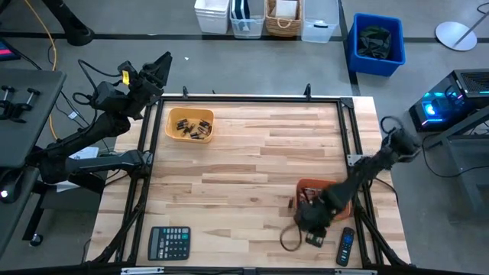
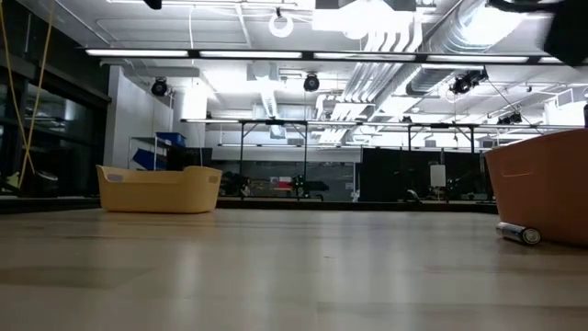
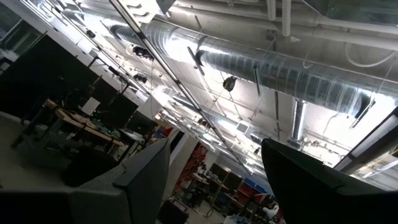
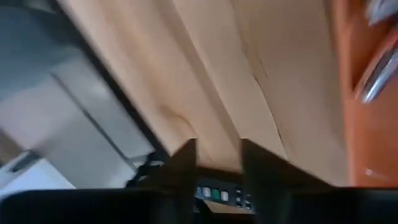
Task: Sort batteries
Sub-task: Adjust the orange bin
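Note:
Several batteries (image 1: 191, 127) lie in the yellow bin (image 1: 173, 114) at the far left of the table; the bin also shows in the low view (image 2: 158, 189). One battery (image 2: 519, 233) lies on the table beside the orange bin (image 2: 542, 184) at the near right; it also shows in the high view (image 1: 291, 202). A silvery battery (image 4: 379, 74) lies inside the orange bin (image 4: 364, 124). My right gripper (image 4: 219, 163) hovers over the table next to that bin, its fingers a little apart and empty. My left gripper (image 3: 211, 180) is open and empty, raised beyond the table's far left corner and pointing at the ceiling.
A black calculator (image 1: 170, 243) lies at the near edge, left of centre. A black remote control (image 1: 346, 246) lies at the near right corner, just past my right gripper's fingers (image 4: 217, 194). My right arm (image 1: 367, 169) crosses over the orange bin.

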Motion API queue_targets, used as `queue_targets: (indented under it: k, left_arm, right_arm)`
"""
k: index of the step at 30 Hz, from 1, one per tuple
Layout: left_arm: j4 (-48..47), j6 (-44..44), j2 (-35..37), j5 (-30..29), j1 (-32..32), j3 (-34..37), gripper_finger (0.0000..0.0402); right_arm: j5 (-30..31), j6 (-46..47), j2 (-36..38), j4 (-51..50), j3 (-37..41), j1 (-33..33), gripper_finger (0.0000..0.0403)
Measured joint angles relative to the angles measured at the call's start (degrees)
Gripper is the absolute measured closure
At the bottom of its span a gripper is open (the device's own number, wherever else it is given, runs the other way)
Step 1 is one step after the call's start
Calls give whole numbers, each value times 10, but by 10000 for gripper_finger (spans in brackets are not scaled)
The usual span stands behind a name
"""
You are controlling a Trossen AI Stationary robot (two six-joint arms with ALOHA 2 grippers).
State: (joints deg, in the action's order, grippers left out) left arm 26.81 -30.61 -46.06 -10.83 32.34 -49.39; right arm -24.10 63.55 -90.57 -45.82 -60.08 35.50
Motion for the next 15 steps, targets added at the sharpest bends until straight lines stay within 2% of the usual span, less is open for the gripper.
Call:
queue_targets:
  k: [3,4,8,11,15]
  left_arm:
    - [0,8,0,0,0,0,154]
    - [0,8,0,0,0,0,154]
    - [0,8,0,-2,0,0,154]
    - [0,8,0,-4,0,0,154]
    - [0,7,0,-5,0,0,154]
  right_arm:
    - [6,39,-35,6,27,21,366]
    - [17,51,-44,2,33,21,383]
    - [69,82,-68,-11,39,12,383]
    - [108,59,-76,-36,39,-4,399]
    - [161,8,-77,-80,39,-51,399]
